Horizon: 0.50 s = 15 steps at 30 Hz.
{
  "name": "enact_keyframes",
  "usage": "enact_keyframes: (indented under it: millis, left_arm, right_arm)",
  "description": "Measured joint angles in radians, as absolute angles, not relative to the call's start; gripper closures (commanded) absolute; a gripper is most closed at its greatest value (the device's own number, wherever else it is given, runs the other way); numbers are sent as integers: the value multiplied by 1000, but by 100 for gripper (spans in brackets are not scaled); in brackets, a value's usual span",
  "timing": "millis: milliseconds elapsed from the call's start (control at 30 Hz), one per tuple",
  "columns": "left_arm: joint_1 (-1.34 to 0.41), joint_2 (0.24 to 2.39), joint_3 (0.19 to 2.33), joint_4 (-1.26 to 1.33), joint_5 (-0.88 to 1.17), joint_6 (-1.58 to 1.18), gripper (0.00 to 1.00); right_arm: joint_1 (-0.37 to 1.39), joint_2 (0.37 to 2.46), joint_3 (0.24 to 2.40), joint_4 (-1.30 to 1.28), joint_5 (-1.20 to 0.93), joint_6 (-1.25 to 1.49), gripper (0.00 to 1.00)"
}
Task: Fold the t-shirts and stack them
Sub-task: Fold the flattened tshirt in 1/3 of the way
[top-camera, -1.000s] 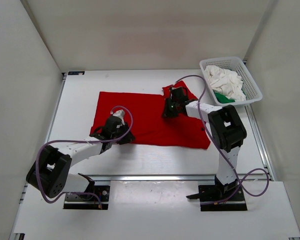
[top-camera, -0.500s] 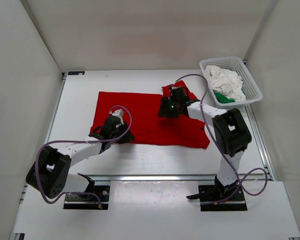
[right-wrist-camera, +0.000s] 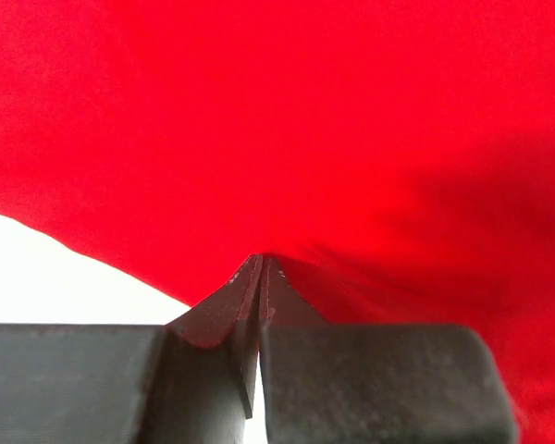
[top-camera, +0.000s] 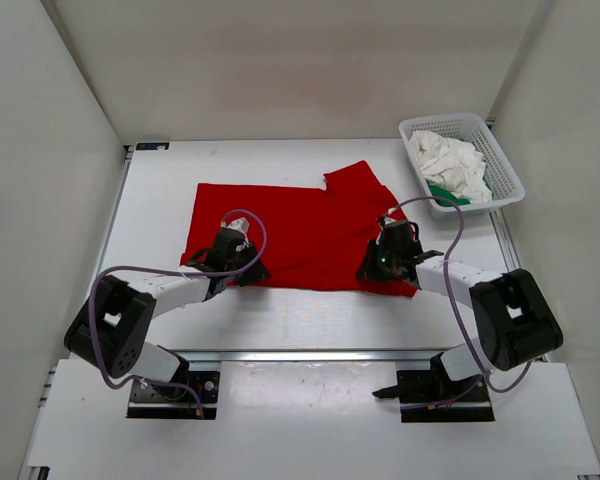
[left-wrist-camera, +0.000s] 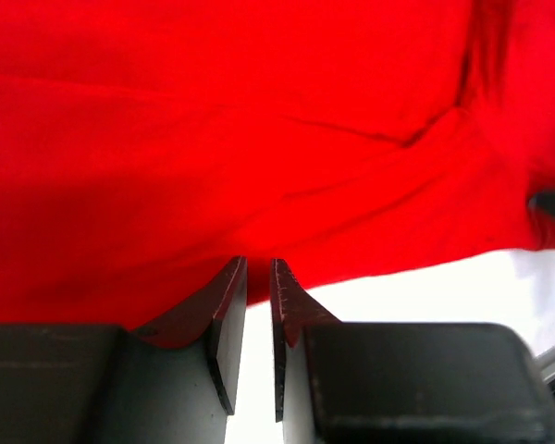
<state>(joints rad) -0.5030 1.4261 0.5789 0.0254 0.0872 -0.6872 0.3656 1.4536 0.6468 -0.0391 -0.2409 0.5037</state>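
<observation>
Only the right gripper (top-camera: 372,270) has moved, back from the far sleeve: the left gripper's (left-wrist-camera: 257,264) fingers, a slit apart, have the bright red cloth t-shirt's (top-camera: 290,225) near hem at their tips, grip unclear, while the right fingers are shut over the cloth just inside that hem.

The top camera looks down from above and behind the arm bases onto the whole table (top-camera: 280,165). The 2 wrist cameras look past their own fingers (left-wrist-camera: 224,324) (right-wrist-camera: 224,319), pressed close to the red t-shirt (top-camera: 300,225), which all 3 views share.
</observation>
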Motion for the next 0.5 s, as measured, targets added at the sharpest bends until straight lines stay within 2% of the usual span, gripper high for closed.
enact_keyframes:
  millis: [267, 500]
  left_arm:
    - [-400, 1443, 483, 120, 212, -750, 74]
    - [-387, 1273, 334, 111, 265, -773, 72]
  right_arm:
    - [371, 1404, 516, 58, -227, 540, 100]
    - [441, 1268, 392, 78, -207, 591, 100]
